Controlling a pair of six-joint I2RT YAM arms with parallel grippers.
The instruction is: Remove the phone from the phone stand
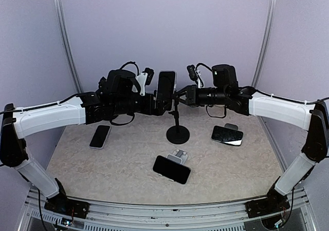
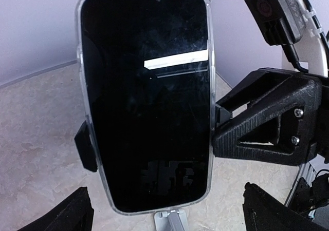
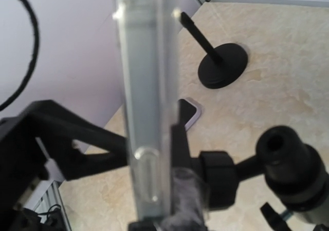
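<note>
While the right jaws pinch the phone stand (image 1: 178,134), shut the wide-open left jaws gently on the phone (image 2: 146,97).

The left arm (image 1: 51,113) and right arm (image 1: 277,110) stretch inward, forearms level, tips nearly meeting. The left end effector (image 1: 157,99) gapes wide; the right end effector (image 1: 180,94) is narrowed.

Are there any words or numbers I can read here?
None can be read.
The phone on the phone stand has a blank dark screen.
The red round mark on the camera is too blurred.
The other three phones show blank dark screens too.
</note>
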